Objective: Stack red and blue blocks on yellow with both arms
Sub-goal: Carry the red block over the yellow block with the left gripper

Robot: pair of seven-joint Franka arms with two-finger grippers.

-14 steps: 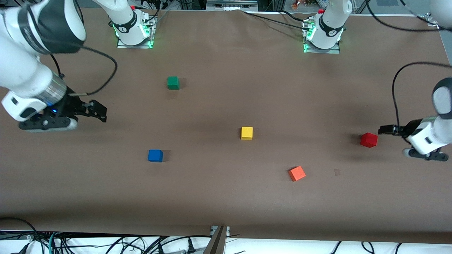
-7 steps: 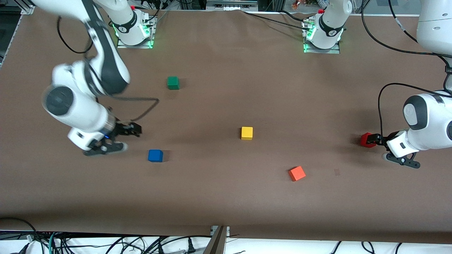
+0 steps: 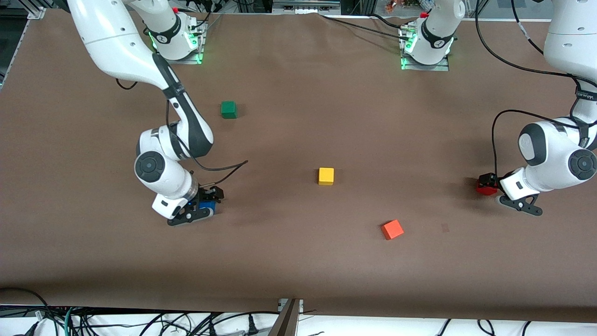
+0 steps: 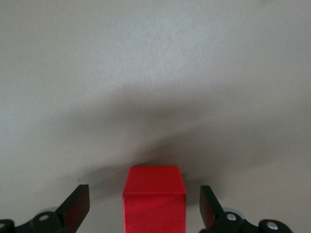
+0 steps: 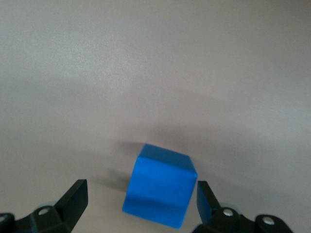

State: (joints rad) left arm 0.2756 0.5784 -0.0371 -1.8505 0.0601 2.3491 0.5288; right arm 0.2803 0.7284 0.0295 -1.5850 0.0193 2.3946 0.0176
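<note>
Front view: high up, looks down on the whole desk [image 3: 298,261].
Left wrist view: very close to the red block [image 4: 154,199], which the front view shows too.
Right wrist view: very close to the blue block [image 5: 159,185], which the front view shows too.

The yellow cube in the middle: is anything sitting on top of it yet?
No. The yellow cube has a bare top. The blue cube sits on the table between the open right gripper, the red cube between the open left gripper.

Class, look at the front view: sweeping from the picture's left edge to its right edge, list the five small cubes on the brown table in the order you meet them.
Small matte blue cube → green cube → yellow cube → orange cube → deep red cube.
</note>
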